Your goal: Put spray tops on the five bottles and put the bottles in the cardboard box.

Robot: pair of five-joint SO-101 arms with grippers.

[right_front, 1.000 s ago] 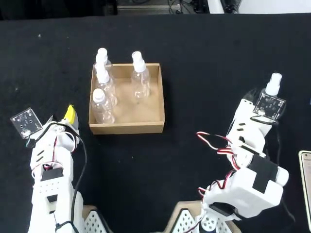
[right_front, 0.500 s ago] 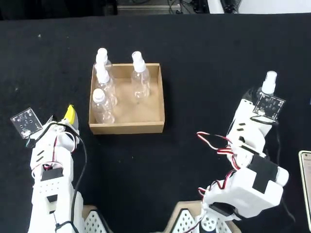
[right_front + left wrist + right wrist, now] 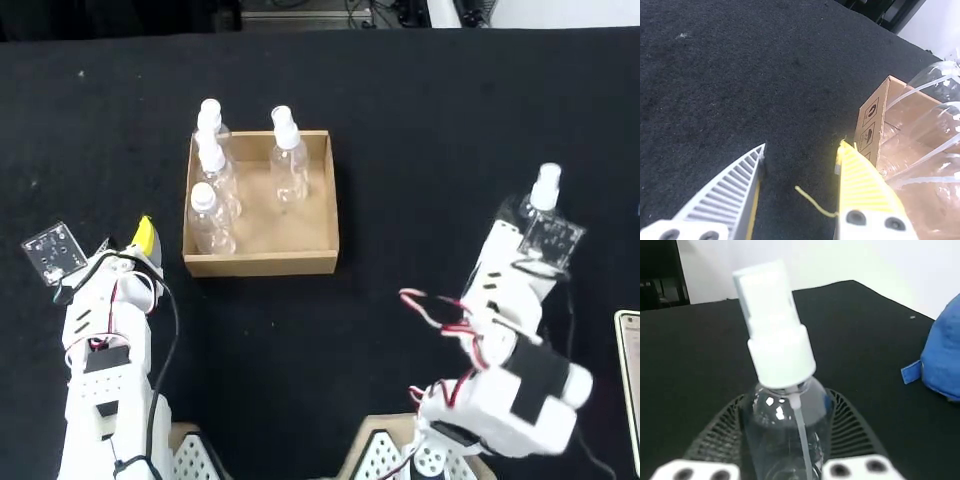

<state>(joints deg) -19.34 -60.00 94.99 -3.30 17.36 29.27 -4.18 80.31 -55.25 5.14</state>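
The cardboard box (image 3: 325,195) sits left of the table's middle and holds several clear bottles with white spray tops, among them one at its right side (image 3: 288,160) and one at its front left (image 3: 207,220). Another clear bottle (image 3: 782,425) with a white spray top (image 3: 772,327) stands upright in my right gripper (image 3: 785,410), which is shut on the bottle's body. In the high view this bottle (image 3: 545,190) is at the far right, well away from the box. My left gripper (image 3: 802,147) is open over bare cloth next to the box's front left corner (image 3: 872,122).
A black cloth covers the table (image 3: 400,120). A blue object (image 3: 942,360) lies beside the right gripper. A flat light object (image 3: 630,350) lies at the right edge. Bare cloth stretches between the box and the right arm.
The right arm has shifted the held bottle a little to the left and toward the table's front. The left arm and the box have not moved.
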